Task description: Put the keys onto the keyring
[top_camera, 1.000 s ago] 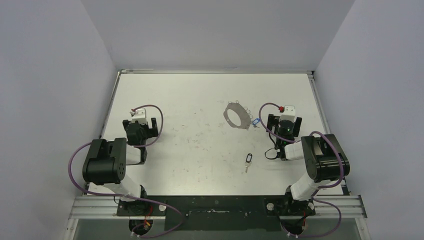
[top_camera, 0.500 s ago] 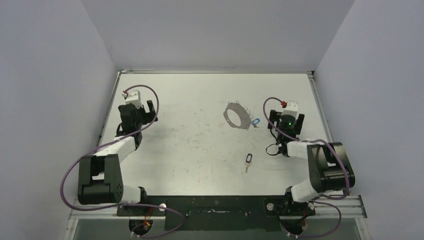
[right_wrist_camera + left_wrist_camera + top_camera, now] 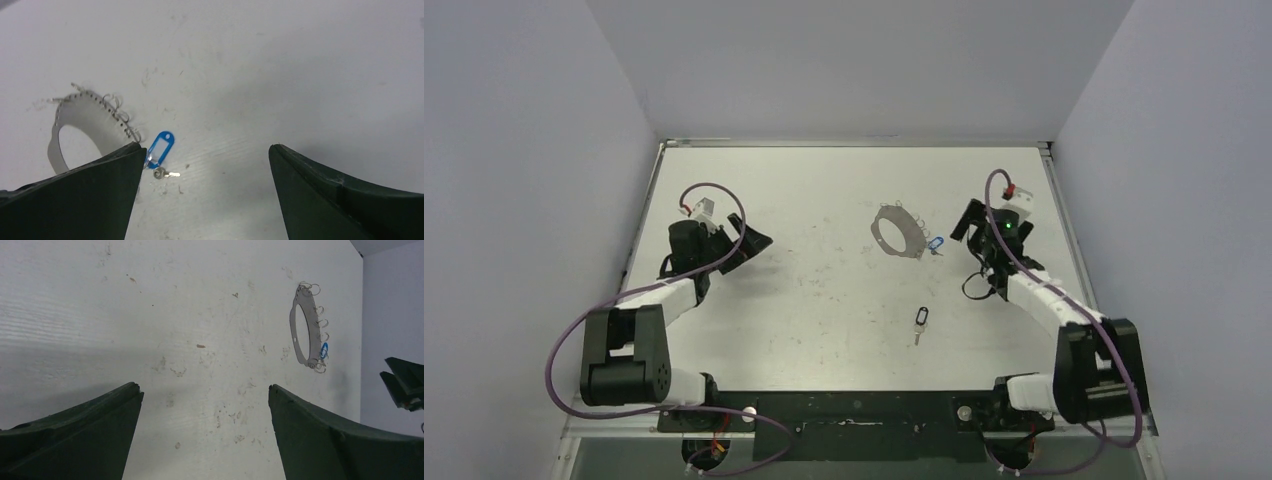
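1. the left end effector (image 3: 749, 233) hovers over the left side of the surface (image 3: 824, 190), its two dark fingers spread wide apart and holding nothing.
2. the right end effector (image 3: 969, 228) hovers at the right side, fingers likewise wide apart and empty, facing left toward the keyring (image 3: 911, 238).
3. the keyring lies flat, right of centre and toward the far side, with small wire loops (image 3: 117, 107) along its rim.
4. the blue-headed key (image 3: 935, 244) lies at the keyring's right edge, right by a loop. whether it is actually hooked on cannot be told.
5. the dark-headed key (image 3: 921, 320) lies alone nearer the arms, well apart from the keyring.
6. the step in hand looks like reaching for a key, and the right arm is the closer one. the keys lie flat and are tiny, so a good grasp would come straight down over the head and close on its thin edges. the left arm would do well to pin the plate so it cannot slide during threading.
7. the surface is white, scuffed and speckled with small marks, with a metal rail (image 3: 854, 408) along its near edge.
8. plain pale walls (image 3: 854, 60) close in the left, far and right sides.
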{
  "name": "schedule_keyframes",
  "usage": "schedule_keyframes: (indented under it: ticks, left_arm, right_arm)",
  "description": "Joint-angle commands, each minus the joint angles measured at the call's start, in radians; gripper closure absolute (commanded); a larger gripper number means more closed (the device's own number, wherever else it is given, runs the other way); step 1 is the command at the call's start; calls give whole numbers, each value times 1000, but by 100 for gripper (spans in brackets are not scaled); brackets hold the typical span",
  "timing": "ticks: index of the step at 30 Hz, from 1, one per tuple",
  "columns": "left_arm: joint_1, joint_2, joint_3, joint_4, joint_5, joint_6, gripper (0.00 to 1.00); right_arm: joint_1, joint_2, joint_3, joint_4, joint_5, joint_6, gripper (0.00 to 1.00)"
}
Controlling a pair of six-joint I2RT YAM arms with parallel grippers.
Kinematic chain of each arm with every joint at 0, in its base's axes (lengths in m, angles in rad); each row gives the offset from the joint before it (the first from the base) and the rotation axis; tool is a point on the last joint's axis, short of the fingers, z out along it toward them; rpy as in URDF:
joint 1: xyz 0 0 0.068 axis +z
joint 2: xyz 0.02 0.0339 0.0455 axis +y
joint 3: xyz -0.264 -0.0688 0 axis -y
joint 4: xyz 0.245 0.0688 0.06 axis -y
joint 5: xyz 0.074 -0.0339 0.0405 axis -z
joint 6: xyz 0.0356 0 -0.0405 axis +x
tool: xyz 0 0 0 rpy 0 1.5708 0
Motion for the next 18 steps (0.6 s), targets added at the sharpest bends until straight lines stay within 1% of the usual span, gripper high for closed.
schedule_keyframes:
  ticks: [1, 6, 9, 11, 14, 18]
  left_arm:
    - [8, -110, 17, -65, -11, -19, 3]
    - [11, -247, 65, -381, -268, 120, 3]
    - [11, -323, 62, -474, -416, 140, 3]
    - [12, -376, 44, -485, -460, 141, 3]
    - [13, -445, 14, -499, -507, 88, 3]
    - [17, -493, -3, -481, -457, 80, 3]
  right_arm:
    - [106, 227, 204, -124, -173, -40, 0]
    - [237, 408, 398, -194, -200, -102, 0]
    - [306, 515, 537, -272, -198, -150, 1]
    - [347, 592, 624, -330, -200, -166, 3]
    - [379, 695, 734, -393, -221, -176, 5]
    - [386, 807, 824, -428, -294, -167, 6]
